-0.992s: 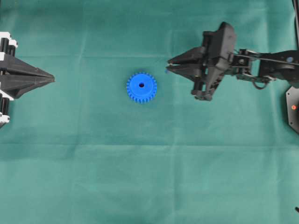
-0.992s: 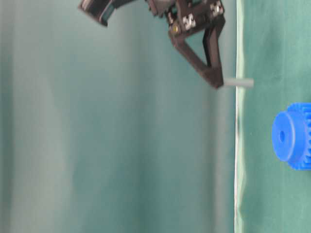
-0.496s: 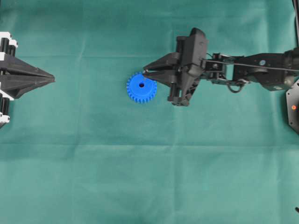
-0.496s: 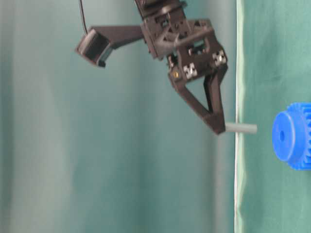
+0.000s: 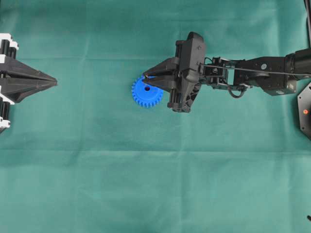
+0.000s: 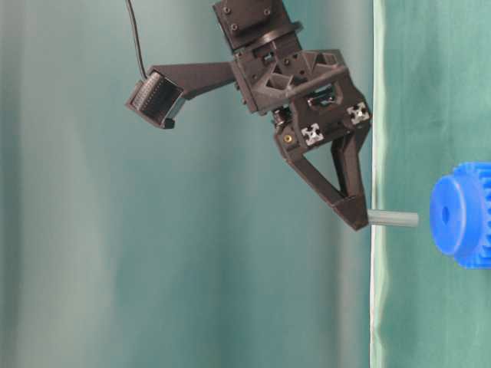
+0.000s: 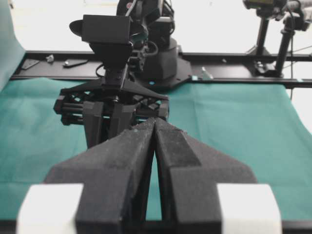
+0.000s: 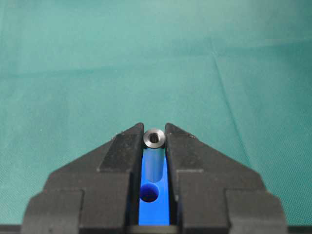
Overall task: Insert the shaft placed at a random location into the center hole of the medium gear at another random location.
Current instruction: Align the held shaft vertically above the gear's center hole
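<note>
Because the shaft had to enter the hole end-on, we held it upright above the gear, the right jaws clamped on its upper end. From the side it hung clear of the gear, slightly off the hole. From overhead the right gripper hid the shaft. Our left gripper, jaws together, idled well apart, over the green surface.

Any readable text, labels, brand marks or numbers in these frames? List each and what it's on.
None readable.
Bright blue toothed plastic gear: face unmarked.
Small silvery-grey metal shaft: no engraving visible.
Black right gripper and black left gripper: no legible marks.
Green cloth: plain.
</note>
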`<state>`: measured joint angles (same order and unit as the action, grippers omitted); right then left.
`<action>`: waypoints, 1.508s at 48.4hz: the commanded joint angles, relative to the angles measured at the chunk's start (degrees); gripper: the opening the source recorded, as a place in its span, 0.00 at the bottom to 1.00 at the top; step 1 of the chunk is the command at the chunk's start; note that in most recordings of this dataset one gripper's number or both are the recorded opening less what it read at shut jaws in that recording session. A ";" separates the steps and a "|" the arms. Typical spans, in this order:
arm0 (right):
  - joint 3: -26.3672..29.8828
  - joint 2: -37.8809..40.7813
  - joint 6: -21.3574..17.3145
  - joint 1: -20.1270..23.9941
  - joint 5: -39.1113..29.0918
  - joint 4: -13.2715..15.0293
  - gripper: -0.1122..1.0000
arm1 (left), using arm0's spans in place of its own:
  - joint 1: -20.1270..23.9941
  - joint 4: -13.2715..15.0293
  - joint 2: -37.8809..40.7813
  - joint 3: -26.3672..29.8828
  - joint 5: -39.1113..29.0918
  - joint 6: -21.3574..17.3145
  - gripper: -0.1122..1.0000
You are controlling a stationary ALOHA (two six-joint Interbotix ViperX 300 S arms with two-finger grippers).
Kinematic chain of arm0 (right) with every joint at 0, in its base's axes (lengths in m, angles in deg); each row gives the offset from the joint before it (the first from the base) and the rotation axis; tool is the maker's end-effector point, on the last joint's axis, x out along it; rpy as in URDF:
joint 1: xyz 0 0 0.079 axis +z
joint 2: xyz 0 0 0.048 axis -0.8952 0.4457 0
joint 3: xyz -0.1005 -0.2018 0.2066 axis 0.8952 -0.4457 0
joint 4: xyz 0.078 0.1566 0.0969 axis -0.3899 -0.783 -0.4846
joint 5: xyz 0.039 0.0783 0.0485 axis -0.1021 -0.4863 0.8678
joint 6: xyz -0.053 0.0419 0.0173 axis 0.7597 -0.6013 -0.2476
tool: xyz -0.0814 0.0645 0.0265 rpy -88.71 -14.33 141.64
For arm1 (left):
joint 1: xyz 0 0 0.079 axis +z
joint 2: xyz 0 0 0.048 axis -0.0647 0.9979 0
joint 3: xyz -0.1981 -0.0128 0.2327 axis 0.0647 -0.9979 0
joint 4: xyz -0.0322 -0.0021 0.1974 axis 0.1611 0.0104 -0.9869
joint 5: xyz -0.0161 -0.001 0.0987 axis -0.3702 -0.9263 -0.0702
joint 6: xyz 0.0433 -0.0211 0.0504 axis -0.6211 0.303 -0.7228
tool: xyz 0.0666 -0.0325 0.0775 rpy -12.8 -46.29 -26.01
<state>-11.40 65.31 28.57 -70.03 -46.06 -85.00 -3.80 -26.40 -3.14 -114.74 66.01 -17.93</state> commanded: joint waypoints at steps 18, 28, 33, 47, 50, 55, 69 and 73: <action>1.32 -0.79 0.26 0.26 0.18 -0.26 0.22 | 0.00 -0.09 0.44 1.23 0.26 0.00 0.10; 0.97 -0.53 0.26 0.18 0.18 -0.53 0.22 | 0.00 -0.09 0.44 1.32 0.26 0.00 0.10; 0.97 -0.09 0.26 0.18 0.18 -0.88 0.22 | 0.00 -0.09 0.44 1.23 0.26 0.00 0.10; 1.05 1.93 0.26 0.18 0.53 -1.05 0.22 | 0.00 -0.18 0.44 1.23 0.26 0.00 0.10; 1.05 2.37 0.26 0.26 0.53 -1.23 0.22 | 0.00 -0.18 0.44 1.23 0.26 0.00 0.10; 0.88 2.90 0.26 0.26 0.53 -1.67 0.22 | 0.00 -0.09 0.44 1.32 0.26 0.00 0.10; 0.97 3.25 0.26 0.26 0.79 -1.76 0.22 | 0.00 -0.09 0.44 1.32 0.26 0.00 0.10; 0.97 3.16 0.26 0.35 0.88 -1.76 0.22 | 0.00 -0.09 0.44 1.32 0.26 0.00 0.10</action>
<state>-10.96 68.92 28.57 -69.86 -45.35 -86.49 -3.80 -26.40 -3.05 -114.74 66.01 -17.93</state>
